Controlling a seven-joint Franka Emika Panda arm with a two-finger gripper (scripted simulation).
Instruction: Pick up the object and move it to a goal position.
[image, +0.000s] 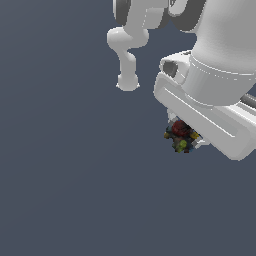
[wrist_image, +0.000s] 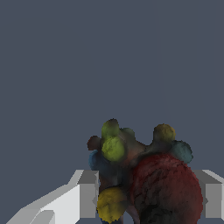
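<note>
One small lumpy object (image: 181, 136) sits between the two fingers (wrist_image: 83, 194) of the gripper (image: 184, 137), and the jaws appear pinched on it from either side: in the wrist view the pale fingers flank it closely, with the dark red rounded part pressed near one of them. In the exterior view it hangs under the white hand, near that view's right. No goal marker shows in either view, so the carry has to rely on a steady, unhurried move with the pinch kept firm; the thing is knobbly, and a knob could roll out of the grip if jolted. No clear long axis shows: it reads as a roundish cluster, with the yellow and green bumps pointing away from the wrist.
</note>
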